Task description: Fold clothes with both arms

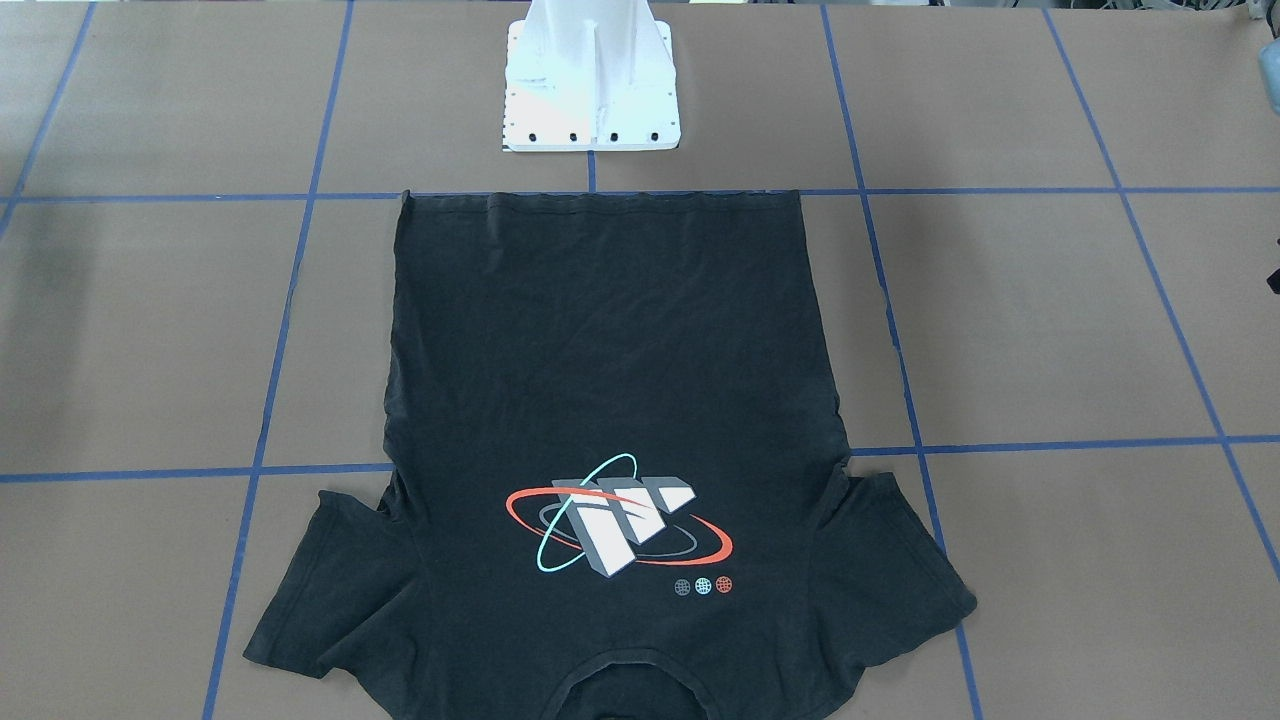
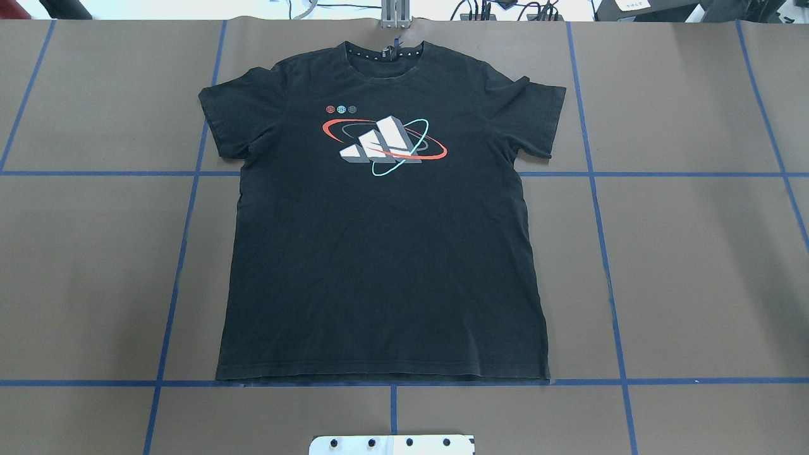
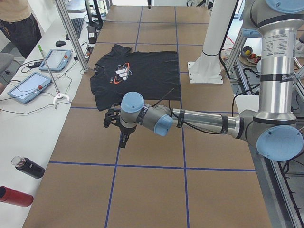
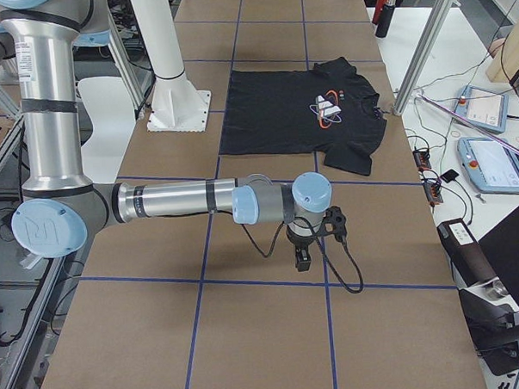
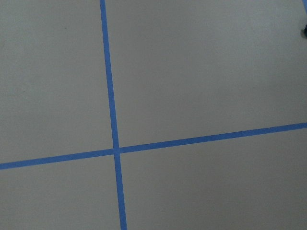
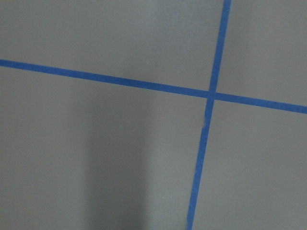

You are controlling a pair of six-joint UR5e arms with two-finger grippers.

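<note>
Black T-shirt (image 2: 379,265) lies flat on the bench (image 2: 695,253), logo (image 2: 384,145) up; can't tell whether left gripper (image 3: 123,141) or right gripper (image 4: 303,260) is open.

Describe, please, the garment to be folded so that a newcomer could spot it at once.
On the brown table gridded with blue tape, look just in front of the white pedestal base. There a black short-sleeved T-shirt lies flat, chest up, hem toward the base. It is the only cloth on the table, marked by a white, red-orange and cyan orbit logo.

T-shirt (image 2: 379,253) flat on table (image 2: 695,253), before pedestal (image 2: 392,444)
</note>
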